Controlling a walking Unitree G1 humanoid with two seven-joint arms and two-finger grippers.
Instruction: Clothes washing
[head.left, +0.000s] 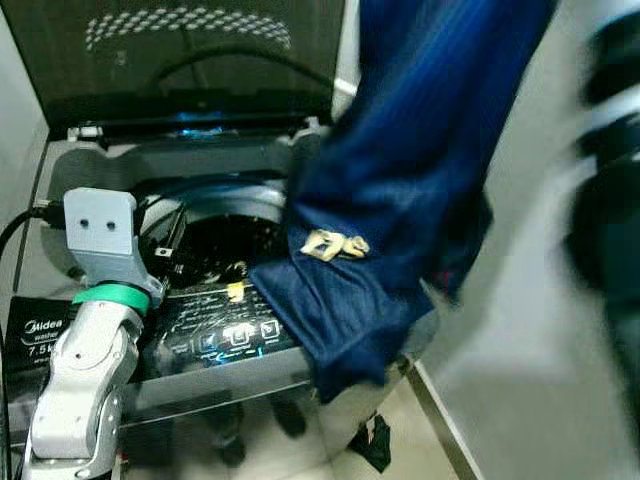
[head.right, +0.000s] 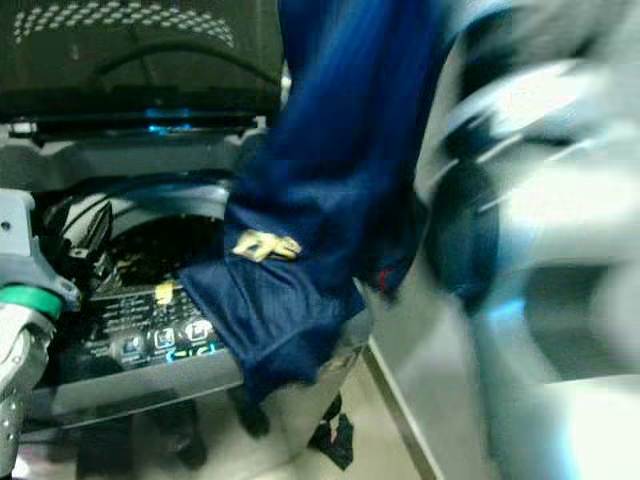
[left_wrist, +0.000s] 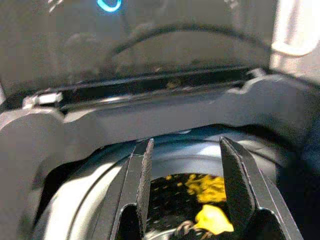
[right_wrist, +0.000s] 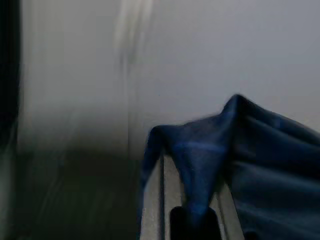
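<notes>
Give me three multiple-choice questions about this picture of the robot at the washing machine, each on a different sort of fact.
1. Where does the dark blue striped garment hang?
A. over the washing machine's right front corner
B. on the floor
C. deep inside the drum

2. What colour is the band on the left arm's wrist?
A. red
B. green
C. yellow

3. How is the washing machine's dark lid?
A. shut
B. raised open
C. removed

Answers: 1 A, the cloth drapes across the control panel and corner; 2 B, a green ring shows below the grey bracket; 3 B, the lid stands upright behind the open drum.
</notes>
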